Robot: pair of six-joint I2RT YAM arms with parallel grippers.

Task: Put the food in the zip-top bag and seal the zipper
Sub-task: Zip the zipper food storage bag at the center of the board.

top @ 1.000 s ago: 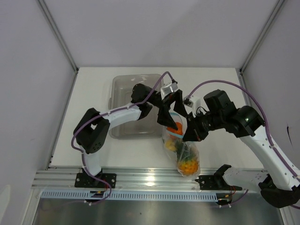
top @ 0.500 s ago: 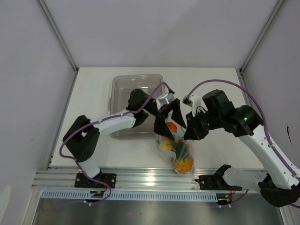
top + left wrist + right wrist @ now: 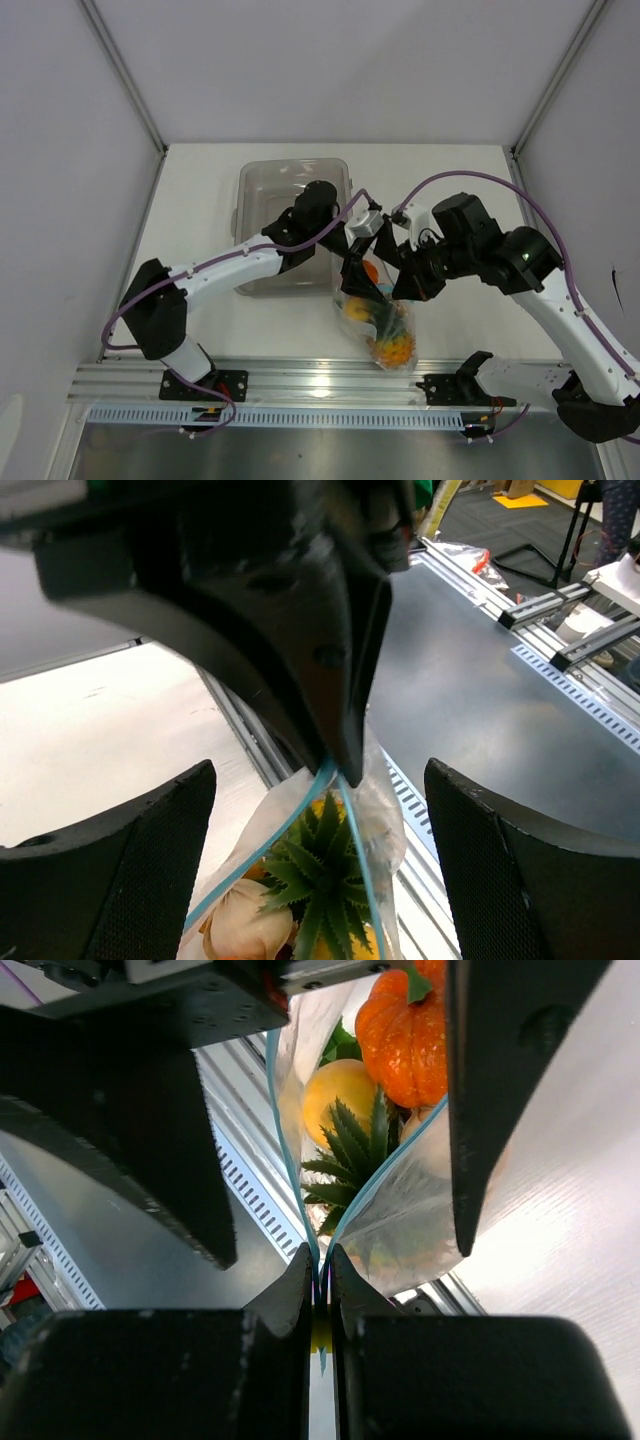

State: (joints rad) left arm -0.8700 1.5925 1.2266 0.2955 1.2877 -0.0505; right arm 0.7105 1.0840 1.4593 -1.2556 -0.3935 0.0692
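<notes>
The right claw [image 3: 320, 1290] pinches one end of the blue zipper [image 3: 372, 1188], holding the zip-top bag [image 3: 385, 320] of toy food [image 3: 405, 1035] at the near middle of the table [image 3: 200, 300], so the wide-open left claw [image 3: 318, 780] should squeeze the zipper beside it and slide slowly along.

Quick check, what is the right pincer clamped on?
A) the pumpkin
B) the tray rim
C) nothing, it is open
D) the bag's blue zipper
D: the right wrist view shows the right pincer shut on the zipper, with the pumpkin farther off inside the bag.
</notes>
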